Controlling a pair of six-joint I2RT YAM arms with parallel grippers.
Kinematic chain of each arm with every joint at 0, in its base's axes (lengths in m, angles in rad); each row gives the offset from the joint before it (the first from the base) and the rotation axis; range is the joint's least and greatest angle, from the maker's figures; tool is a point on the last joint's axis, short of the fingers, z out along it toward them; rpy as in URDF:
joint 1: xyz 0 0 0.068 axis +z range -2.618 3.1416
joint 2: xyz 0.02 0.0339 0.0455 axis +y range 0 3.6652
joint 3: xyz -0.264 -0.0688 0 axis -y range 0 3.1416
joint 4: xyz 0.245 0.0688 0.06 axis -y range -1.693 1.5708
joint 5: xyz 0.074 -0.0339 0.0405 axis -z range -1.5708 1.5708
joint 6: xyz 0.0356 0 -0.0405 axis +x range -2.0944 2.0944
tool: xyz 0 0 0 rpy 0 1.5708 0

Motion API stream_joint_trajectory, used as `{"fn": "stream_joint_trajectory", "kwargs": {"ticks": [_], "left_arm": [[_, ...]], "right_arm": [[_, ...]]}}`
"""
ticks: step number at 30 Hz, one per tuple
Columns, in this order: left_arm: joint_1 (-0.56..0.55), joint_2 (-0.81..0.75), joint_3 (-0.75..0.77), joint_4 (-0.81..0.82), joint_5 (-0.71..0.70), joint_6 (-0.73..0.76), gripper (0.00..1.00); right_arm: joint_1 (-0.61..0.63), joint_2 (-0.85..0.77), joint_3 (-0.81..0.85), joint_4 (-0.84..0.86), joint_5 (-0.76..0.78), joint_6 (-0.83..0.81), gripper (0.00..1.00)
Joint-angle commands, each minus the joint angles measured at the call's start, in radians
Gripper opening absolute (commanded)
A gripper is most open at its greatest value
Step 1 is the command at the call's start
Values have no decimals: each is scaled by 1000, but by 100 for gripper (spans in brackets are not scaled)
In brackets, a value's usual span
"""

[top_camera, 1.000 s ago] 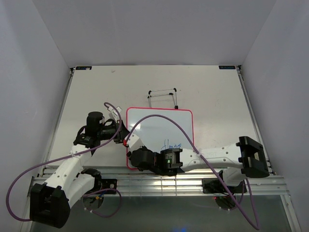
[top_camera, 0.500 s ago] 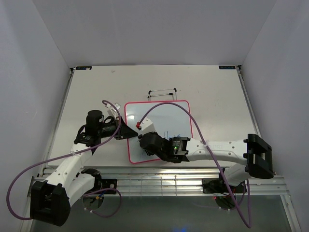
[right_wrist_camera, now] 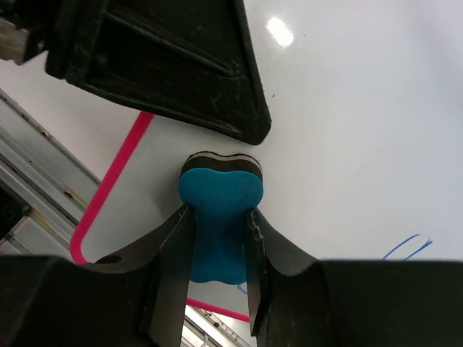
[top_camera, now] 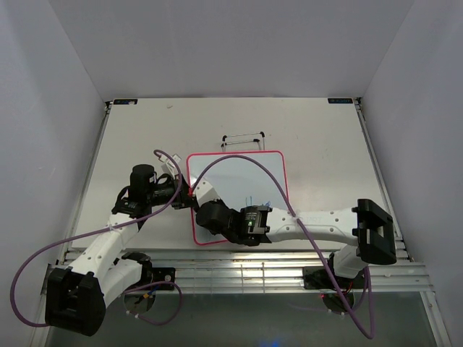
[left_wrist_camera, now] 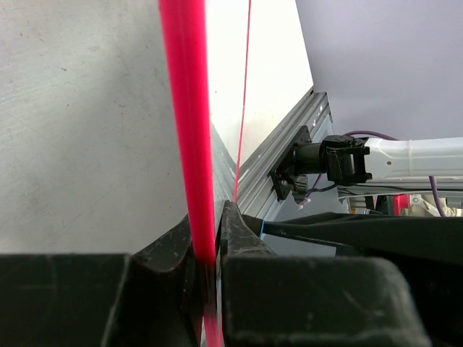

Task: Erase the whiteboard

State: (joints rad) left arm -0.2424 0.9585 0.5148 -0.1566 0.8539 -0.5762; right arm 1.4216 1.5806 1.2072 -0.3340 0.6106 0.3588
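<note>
The whiteboard [top_camera: 242, 181], white with a pink-red frame, lies near the table's front middle. Blue handwriting [top_camera: 255, 202] shows beside the right arm, and a blue stroke [right_wrist_camera: 405, 247] in the right wrist view. My left gripper [top_camera: 185, 196] is shut on the board's left edge; the red frame [left_wrist_camera: 189, 144] runs between its jaws. My right gripper [top_camera: 204, 194] is shut on the blue bone-shaped eraser [right_wrist_camera: 219, 217], pressed on the board [right_wrist_camera: 347, 116] near its left edge, close to the left fingers [right_wrist_camera: 181, 65].
A thin silver wire stand [top_camera: 244, 139] lies just behind the board. The metal rail [top_camera: 239, 264] runs along the table's near edge. Purple cables [top_camera: 246, 163] arch over the board. Grey walls enclose the table on three sides.
The right gripper with the eraser moved a short way up the board and now sits near its left edge. The board shifted and rotated slightly; less blue writing shows.
</note>
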Motion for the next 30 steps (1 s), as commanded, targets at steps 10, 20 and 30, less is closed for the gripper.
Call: {"fn": "stream_joint_trajectory", "kwargs": {"ticks": [10, 20, 30], "left_arm": [[-43, -18, 4, -11, 37, 67, 0], [-44, 3, -1, 5, 59, 59, 0], [-44, 43, 1, -3, 43, 30, 0]], "right_arm": [[-84, -53, -121, 35, 11, 41, 8], [-95, -168, -219, 1, -11, 106, 8], [160, -33, -110, 199, 44, 65, 8]]}}
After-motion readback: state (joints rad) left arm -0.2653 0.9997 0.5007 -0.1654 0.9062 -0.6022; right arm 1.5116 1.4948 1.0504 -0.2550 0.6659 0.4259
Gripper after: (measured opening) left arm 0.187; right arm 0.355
